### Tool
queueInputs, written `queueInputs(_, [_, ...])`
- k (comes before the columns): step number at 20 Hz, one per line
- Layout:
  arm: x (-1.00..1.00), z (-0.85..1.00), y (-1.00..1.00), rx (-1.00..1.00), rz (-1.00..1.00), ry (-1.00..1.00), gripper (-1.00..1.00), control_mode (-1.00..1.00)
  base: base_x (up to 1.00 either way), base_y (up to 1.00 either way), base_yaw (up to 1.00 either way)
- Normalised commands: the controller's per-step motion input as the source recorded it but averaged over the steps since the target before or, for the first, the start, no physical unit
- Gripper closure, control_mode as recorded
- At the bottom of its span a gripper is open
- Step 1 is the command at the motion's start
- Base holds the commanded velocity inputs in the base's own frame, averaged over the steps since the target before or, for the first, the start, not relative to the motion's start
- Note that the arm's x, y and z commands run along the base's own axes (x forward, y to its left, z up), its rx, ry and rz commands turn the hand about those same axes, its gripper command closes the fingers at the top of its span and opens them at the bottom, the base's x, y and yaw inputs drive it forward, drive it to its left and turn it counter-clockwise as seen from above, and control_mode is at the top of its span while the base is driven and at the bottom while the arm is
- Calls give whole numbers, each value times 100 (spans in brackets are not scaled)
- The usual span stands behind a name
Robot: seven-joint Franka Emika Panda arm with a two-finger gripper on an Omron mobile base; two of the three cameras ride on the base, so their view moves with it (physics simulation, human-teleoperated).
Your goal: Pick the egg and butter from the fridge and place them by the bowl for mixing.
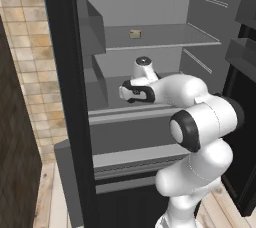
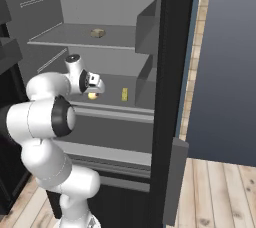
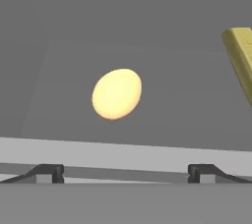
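Observation:
The egg (image 3: 116, 94), a pale yellow-orange ball, lies on the middle grey shelf (image 3: 162, 120) of the open fridge (image 1: 65, 72). In the hand view it sits just beyond my gripper (image 3: 125, 173), a little left of centre between the two dark fingertips (image 3: 47, 172). The gripper is open and holds nothing. The butter (image 3: 241, 61), a bright yellow stick, lies further right on the same shelf. From the right base view, the egg (image 2: 92, 95) peeks out under my hand and the butter (image 2: 124, 94) is beside it. The bowl is out of view.
A dull tan block (image 1: 135, 33) rests on the upper shelf. Grey bins (image 2: 147, 24) line the fridge's open doors. The black fridge side (image 2: 170, 72) stands close to the arm. A dark blue cabinet (image 2: 225, 72) and a wooden floor (image 2: 215, 192) lie to the right.

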Motion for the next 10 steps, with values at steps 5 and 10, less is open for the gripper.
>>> queueInputs(5, [18,-10,0,0,0,0,-100,-100,0,0,0])
queueInputs(10, [29,-17,0,0,0,0,-100,-100,0,0,0])
